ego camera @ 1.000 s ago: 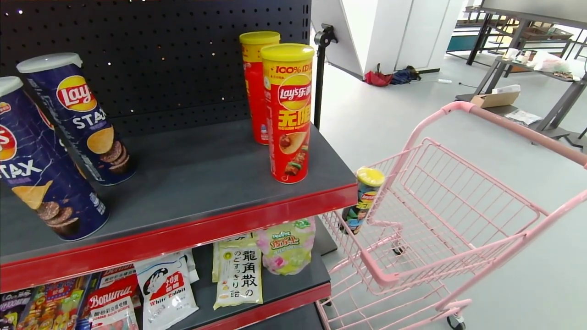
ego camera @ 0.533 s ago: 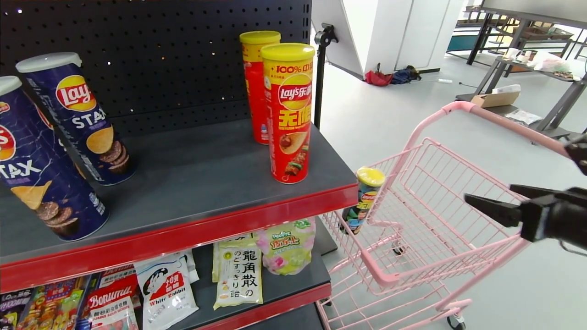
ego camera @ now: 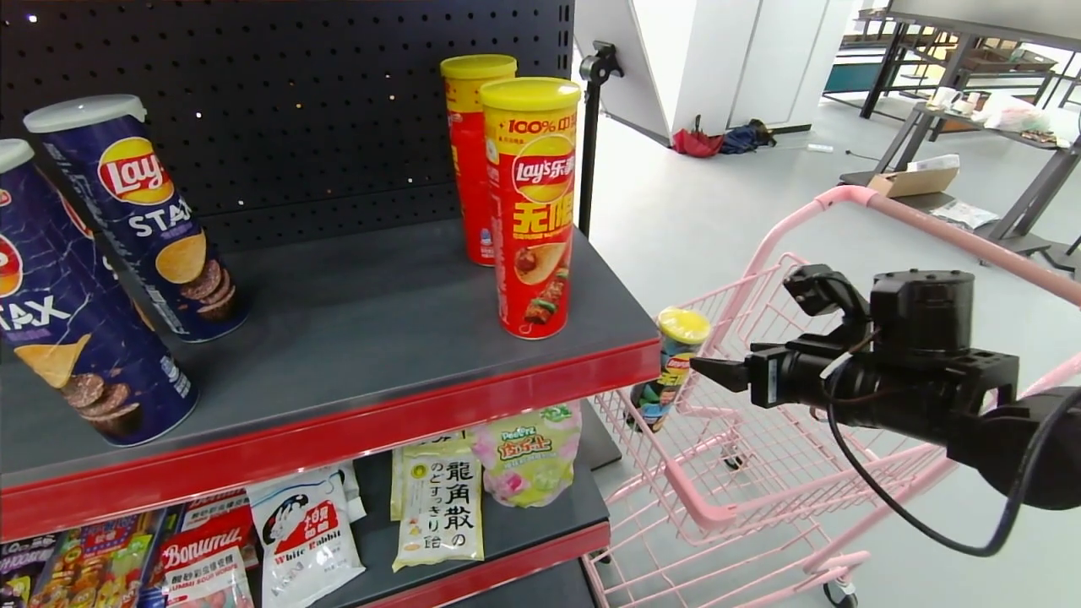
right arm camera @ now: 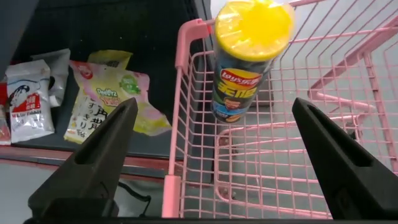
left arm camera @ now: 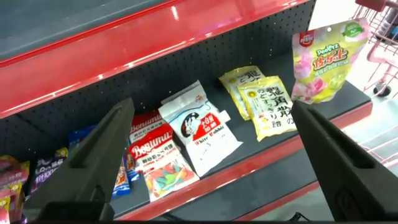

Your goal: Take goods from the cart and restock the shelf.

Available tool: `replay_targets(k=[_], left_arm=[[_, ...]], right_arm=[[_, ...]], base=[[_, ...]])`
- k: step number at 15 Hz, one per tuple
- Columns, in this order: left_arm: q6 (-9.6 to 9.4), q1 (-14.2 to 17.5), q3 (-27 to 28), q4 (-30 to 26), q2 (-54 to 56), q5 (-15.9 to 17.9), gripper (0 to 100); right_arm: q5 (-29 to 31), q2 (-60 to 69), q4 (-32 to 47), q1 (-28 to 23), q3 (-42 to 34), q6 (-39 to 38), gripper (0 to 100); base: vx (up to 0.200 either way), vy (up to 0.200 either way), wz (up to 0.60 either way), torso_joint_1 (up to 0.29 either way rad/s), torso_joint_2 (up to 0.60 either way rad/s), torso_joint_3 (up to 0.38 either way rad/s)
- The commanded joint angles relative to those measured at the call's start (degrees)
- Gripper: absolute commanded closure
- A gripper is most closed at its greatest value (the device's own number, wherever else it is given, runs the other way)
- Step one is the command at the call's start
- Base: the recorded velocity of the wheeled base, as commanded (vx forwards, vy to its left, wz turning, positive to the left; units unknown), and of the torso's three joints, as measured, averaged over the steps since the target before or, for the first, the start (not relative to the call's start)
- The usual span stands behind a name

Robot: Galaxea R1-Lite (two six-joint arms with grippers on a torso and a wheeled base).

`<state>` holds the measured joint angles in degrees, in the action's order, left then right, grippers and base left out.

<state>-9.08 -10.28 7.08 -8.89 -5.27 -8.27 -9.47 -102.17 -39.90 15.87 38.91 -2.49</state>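
Hovering wide open, right gripper (ego camera: pixel 743 325) faces the can (ego camera: pixel 671 363) standing in the cart (ego camera: pixel 764 253) corner by the shelf (ego camera: pixel 338 321). Centre jaws mid-body, clear of cart wire, then close.

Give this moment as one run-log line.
right tool: open, over pink wire cart | yellow-lidded dark chip can: upright in cart | left tool: open

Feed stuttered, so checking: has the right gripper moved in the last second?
Yes. The right gripper has come in from the right, leftward across the pink cart, toward the yellow-lidded can.
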Motion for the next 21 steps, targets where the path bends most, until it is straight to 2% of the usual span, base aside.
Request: replay_targets(k=[1,6,9,11,14,18,21], left_arm=[[-0.15,-0.01,-0.05,-0.08,-0.01,0.00,0],[-0.23,-0.01,-0.40,-0.08,-0.01,0.00,0],[-0.23,-0.01,-0.49,0.01,-0.09,0.00,0],[-0.23,-0.01,-0.49,-0.08,-0.09,0.00,0],[-0.23,-0.01,-0.40,0.01,-0.01,-0.88,0],[-0.23,-0.01,-0.58,-0.08,-0.09,-0.96,0],[-0.23,-0.01,-0.84,-0.08,-0.09,-0.96,0]], right_arm=[[0.33,-5.15,-1.76,0.91,0.73,-0.06,0],[2.18,-11.03,-6.51,0.56,1.87,-0.24,0],[2.27,-13.67,-6.68,0.91,5.12,-2.70,0],[4.37,-16.57,-6.77,1.62,8.81,-4.81,0],[4.90,-19.47,-6.77,1.71,10.39,-4.72,0],[5.43,-24.48,-12.57,1.62,12.68,-4.63,0],[6.22,-27.73,-13.01,1.35,15.40,-4.46,0]], base=[[0.000,0.000,0.00,0.000,0.00,0.000],[0.000,0.000,0.00,0.000,0.00,0.000],[0.000,0.000,0.00,0.000,0.00,0.000],[0.000,0.000,0.00,0.000,0.00,0.000],[0.000,0.000,0.00,0.000,0.00,0.000],[0.000,0.000,0.00,0.000,0.00,0.000],[0.000,0.000,0.00,0.000,0.00,0.000]])
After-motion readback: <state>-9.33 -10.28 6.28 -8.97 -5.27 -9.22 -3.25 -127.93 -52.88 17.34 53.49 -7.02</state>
